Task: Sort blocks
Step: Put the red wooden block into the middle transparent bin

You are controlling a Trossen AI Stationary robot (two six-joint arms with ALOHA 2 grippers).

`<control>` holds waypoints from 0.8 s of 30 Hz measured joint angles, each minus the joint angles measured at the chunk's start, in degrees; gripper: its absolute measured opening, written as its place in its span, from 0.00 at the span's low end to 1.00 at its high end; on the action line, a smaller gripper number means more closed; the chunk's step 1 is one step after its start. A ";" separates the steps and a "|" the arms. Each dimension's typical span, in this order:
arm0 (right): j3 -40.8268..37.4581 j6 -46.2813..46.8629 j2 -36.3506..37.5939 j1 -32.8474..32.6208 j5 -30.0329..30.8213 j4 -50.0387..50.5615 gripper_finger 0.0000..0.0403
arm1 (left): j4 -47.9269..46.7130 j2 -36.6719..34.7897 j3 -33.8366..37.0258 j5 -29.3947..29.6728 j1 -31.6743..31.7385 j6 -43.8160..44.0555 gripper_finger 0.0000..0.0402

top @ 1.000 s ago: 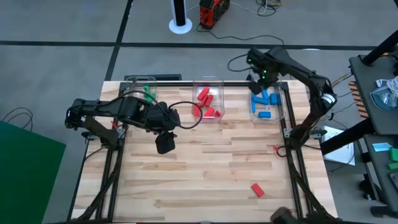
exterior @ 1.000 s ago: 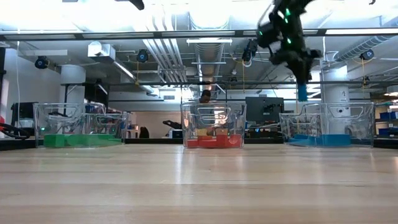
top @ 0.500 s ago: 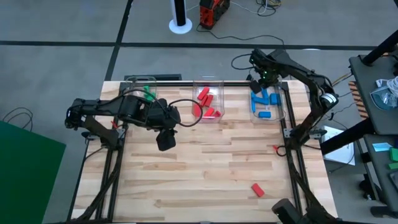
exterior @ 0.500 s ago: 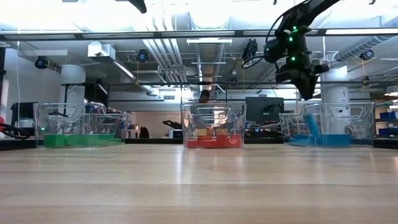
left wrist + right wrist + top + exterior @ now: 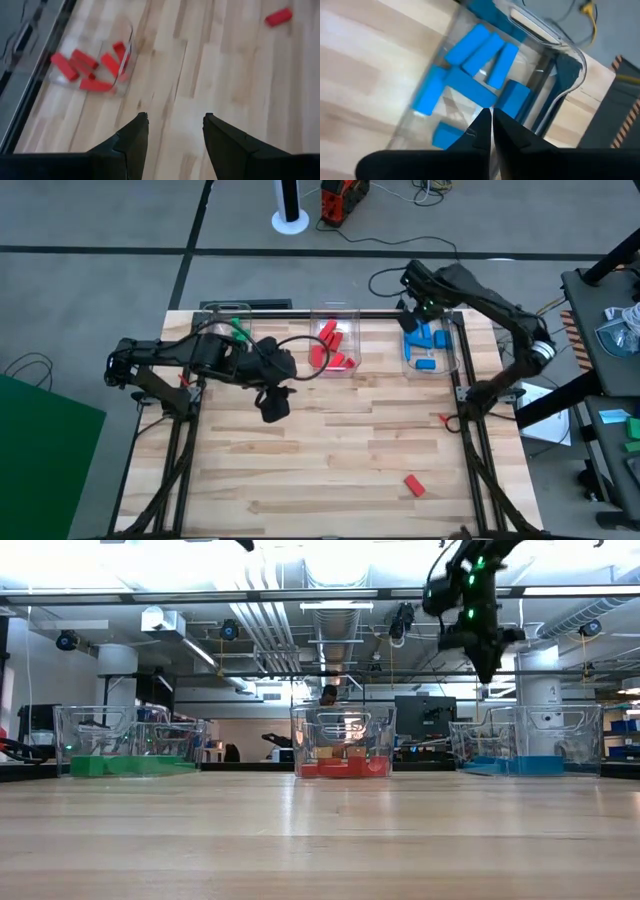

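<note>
The right gripper (image 5: pixel 412 308) hangs at upper right of the high view, above the bin (image 5: pixel 452 360) of blue blocks (image 5: pixel 427 338), fingers pressed together and holding nothing. The left gripper (image 5: pixel 275 409) sits left of centre over bare table (image 5: pixel 350 470), fingers spread and empty. Red blocks (image 5: pixel 330 345) lie in the middle bin (image 5: pixel 335 311) at top centre, green blocks (image 5: pixel 125 766) in the left bin (image 5: pixel 130 740). 1 red block (image 5: pixel 413 484) lies loose at lower right
</note>
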State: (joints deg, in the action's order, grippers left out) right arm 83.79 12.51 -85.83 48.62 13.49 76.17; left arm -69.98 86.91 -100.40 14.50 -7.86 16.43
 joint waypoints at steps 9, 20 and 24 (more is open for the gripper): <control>0.00 9.77 13.63 -16.97 -0.29 -0.35 0.02 | 12.63 0.32 0.02 0.02 -0.02 -4.58 0.41; -0.39 26.09 21.77 -50.22 1.81 -1.12 0.02 | 24.06 8.00 0.04 -0.07 -1.82 -8.83 0.41; -0.46 35.51 22.00 -61.50 5.95 -1.10 0.02 | 27.55 11.75 0.04 -2.02 -3.77 -11.51 0.41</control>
State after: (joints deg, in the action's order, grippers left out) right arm 83.33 48.02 -63.83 -12.88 19.44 75.07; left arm -42.43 98.67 -100.36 12.48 -11.63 4.91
